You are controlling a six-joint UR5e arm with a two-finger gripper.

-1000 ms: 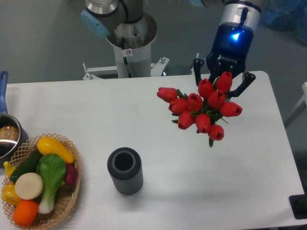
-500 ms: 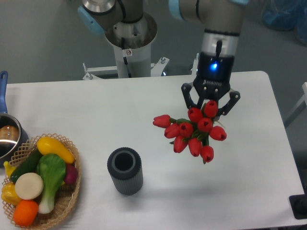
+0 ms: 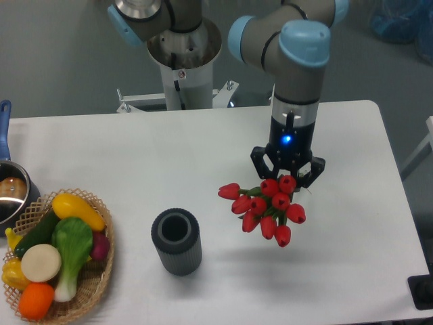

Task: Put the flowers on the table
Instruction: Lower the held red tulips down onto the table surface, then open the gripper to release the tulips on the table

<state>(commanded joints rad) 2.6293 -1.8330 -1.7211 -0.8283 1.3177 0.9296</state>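
The flowers (image 3: 265, 206), a bunch of red tulip buds with green leaves, hang over the white table (image 3: 135, 156) right of centre. My gripper (image 3: 287, 170) stands directly behind and above the bunch, pointing down, its fingers spread around the top buds. The stems are hidden behind the buds, so the hold itself does not show. The bunch casts a shadow on the table below and looks lifted off the surface.
A dark grey ribbed cylinder (image 3: 176, 241) stands upright left of the flowers, open at the top. A wicker basket (image 3: 95, 284) of toy vegetables sits at the front left corner. A pot (image 3: 10, 196) with a blue handle is at the left edge.
The gripper with the flowers has moved from the table's far right edge toward the front and centre, and lower. The bunch has shifted left and down with it.
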